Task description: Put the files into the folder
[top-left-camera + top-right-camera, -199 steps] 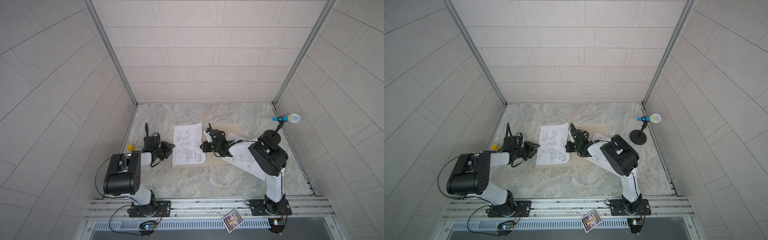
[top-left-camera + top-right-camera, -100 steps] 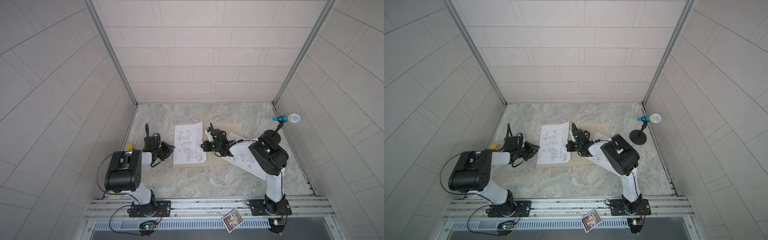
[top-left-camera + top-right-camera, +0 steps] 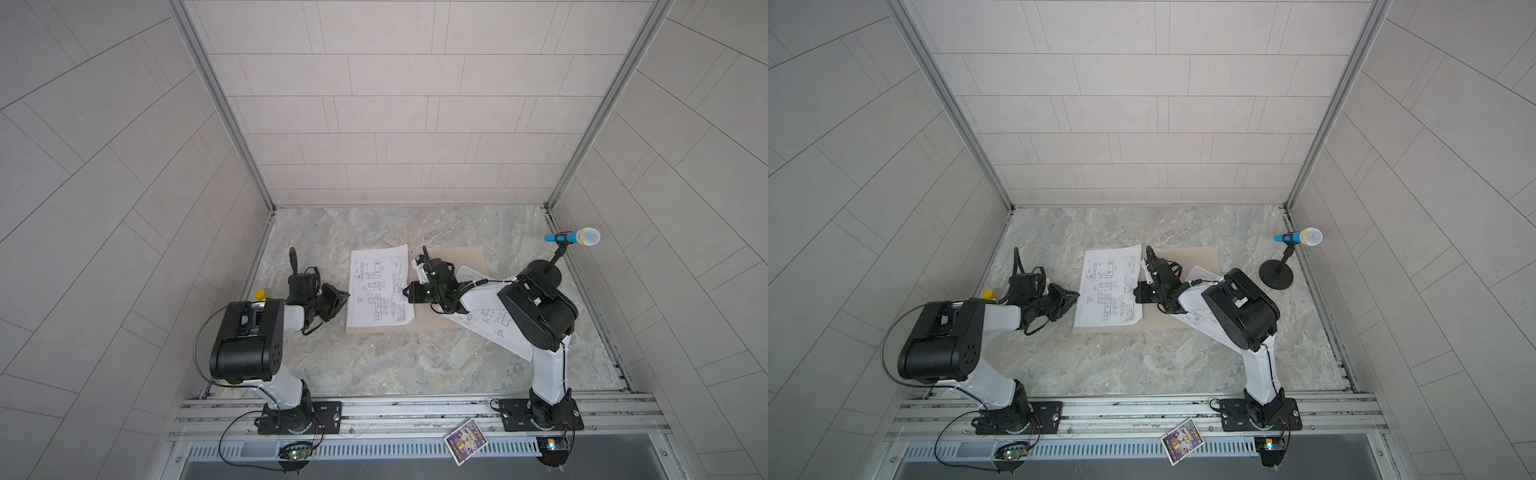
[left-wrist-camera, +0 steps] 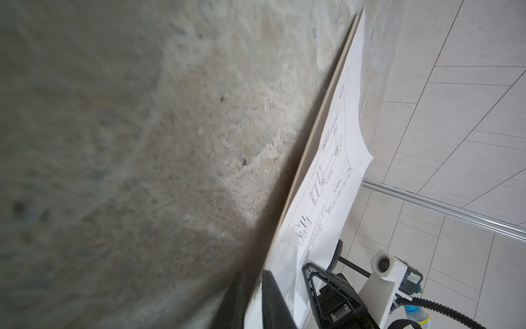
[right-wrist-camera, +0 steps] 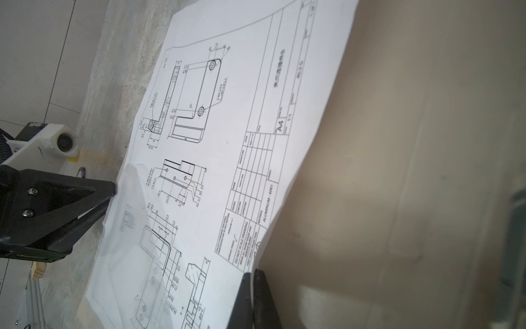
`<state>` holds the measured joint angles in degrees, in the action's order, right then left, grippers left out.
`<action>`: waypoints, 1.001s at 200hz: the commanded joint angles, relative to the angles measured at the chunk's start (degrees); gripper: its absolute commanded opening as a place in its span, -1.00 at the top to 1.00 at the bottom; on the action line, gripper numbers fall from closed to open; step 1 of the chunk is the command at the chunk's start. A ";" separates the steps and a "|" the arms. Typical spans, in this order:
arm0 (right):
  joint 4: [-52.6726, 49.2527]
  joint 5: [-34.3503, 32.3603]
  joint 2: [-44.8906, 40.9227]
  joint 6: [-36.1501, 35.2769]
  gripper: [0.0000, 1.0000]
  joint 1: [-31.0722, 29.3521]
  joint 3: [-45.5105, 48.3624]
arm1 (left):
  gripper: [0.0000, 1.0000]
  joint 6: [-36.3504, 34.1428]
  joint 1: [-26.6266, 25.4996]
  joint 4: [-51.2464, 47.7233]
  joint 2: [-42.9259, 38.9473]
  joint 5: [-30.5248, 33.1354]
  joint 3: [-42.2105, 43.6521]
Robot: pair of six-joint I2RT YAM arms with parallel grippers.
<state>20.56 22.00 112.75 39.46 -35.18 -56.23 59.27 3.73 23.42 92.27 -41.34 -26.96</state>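
Left claw [image 5: 111,199] is by the drawing sheet [image 3: 380,286], at its edge nearest the table's left side. It looks light and floppy. Right claw [image 5: 253,287], jaws together, is pinching the sheet's right edge over the stiffer-looking folder [image 3: 457,259].

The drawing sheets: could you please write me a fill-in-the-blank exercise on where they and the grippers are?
The left gripper is at the drawing sheet's ____ edge in both top views.
The right gripper is ____, not open.
The microphone's handle is ____.
Another sheet lies partly under the ____ arm.
Missing: left; shut; blue; right.
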 commanded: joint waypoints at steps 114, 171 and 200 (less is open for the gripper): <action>-1.22 0.94 -2.33 0.44 1.00 1.60 1.57 | 0.68 0.16 -0.09 2.02 0.28 -1.09 1.23; -0.52 1.21 -2.32 1.21 1.00 1.78 1.96 | 0.74 0.24 0.23 1.98 -0.16 -1.15 1.63; 0.01 1.34 -2.13 1.55 1.00 1.79 1.91 | 0.79 0.32 0.24 2.32 0.01 -1.11 1.82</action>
<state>21.43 23.75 112.38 40.34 -33.69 -55.11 59.59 3.73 24.21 92.27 -42.04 -25.93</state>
